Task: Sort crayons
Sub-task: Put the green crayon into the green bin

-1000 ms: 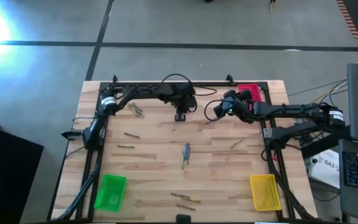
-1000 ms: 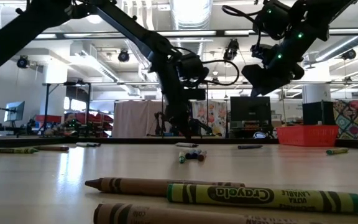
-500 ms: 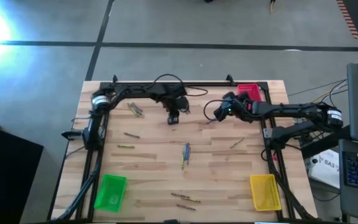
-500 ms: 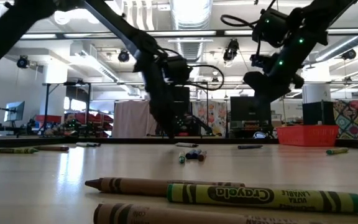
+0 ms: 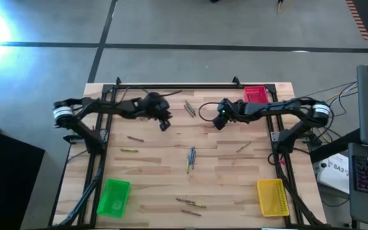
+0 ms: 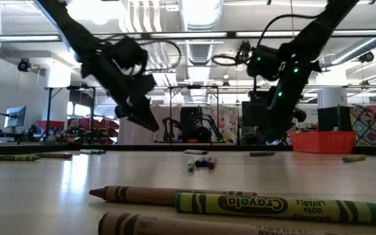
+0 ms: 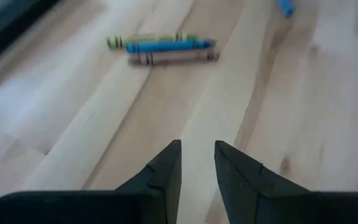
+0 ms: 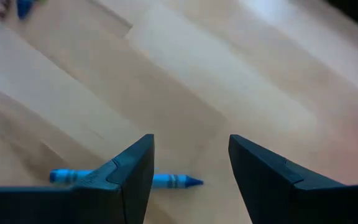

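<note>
Crayons lie scattered on the wooden table (image 5: 171,179). A small bunch of crayons (image 5: 189,108) lies at the far middle, a blue-green-brown cluster (image 5: 190,160) (image 7: 163,50) at the centre, and single ones (image 5: 136,138) (image 5: 130,151) (image 5: 243,147) to the sides. My left gripper (image 5: 165,125) (image 7: 197,165) hovers left of the far bunch, with a narrow gap and nothing between its fingers. My right gripper (image 5: 217,121) (image 8: 191,168) hovers partly open over a blue crayon (image 8: 169,181), which lies flat on the table.
A red tray (image 5: 255,94) stands at the far right corner, a green tray (image 5: 114,197) at the near left and a yellow tray (image 5: 270,197) at the near right. More crayons (image 5: 190,204) (image 6: 175,194) (image 6: 279,205) lie by the near edge.
My left gripper has swung from the far middle toward the table's left edge and rolled about its own line, uncovering the bunch of crayons at the far middle. My right gripper has come down and a little toward the table's centre, staying open.
</note>
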